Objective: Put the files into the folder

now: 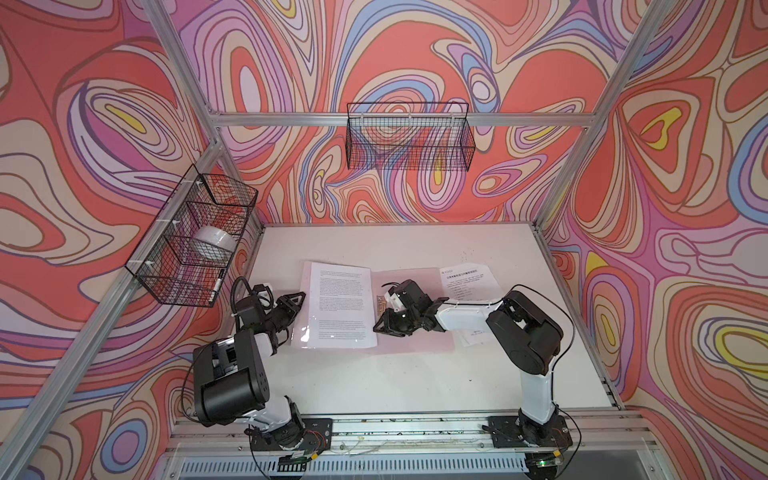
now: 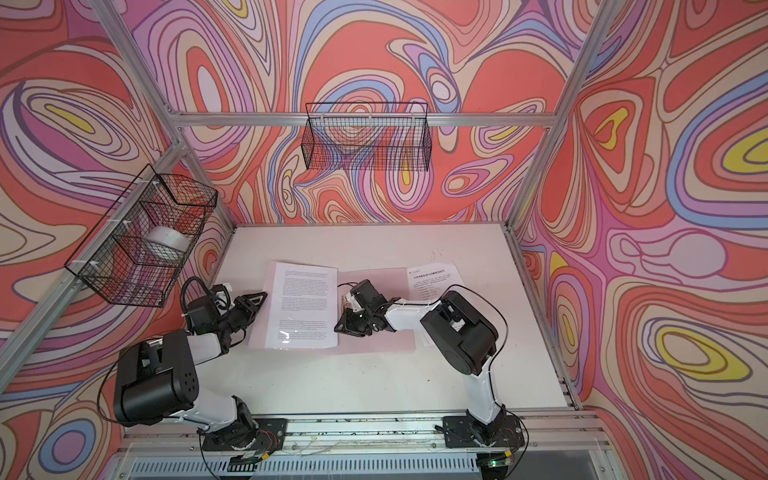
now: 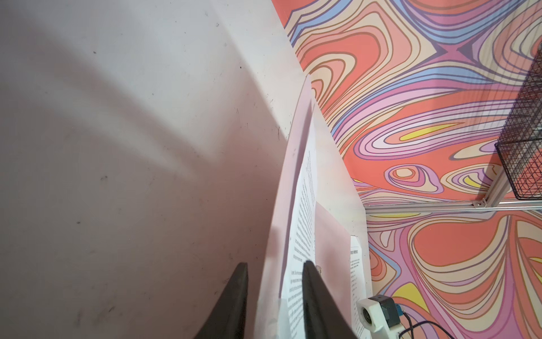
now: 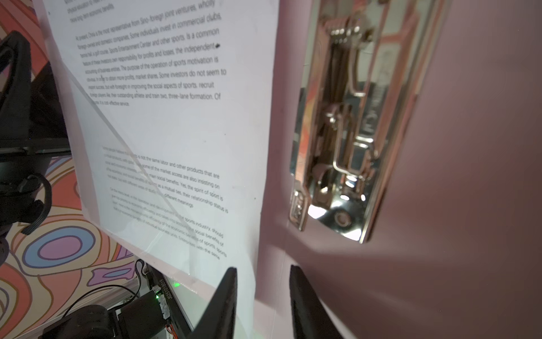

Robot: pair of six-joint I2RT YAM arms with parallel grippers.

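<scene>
Jaws ajar (both), straddling sheet edge

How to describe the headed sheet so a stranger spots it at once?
On the white table, just right of the open pink folder, lies a white sheet. Unlike the dense-text sheet on the folder, it shows a heading and a short list.

Arms bent inward; left claw, right claw low, jaws slightly parted.

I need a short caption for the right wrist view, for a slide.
Open right gripper straddles the edge of a printed sheet on the open pink folder, beside its metal clip.
</scene>
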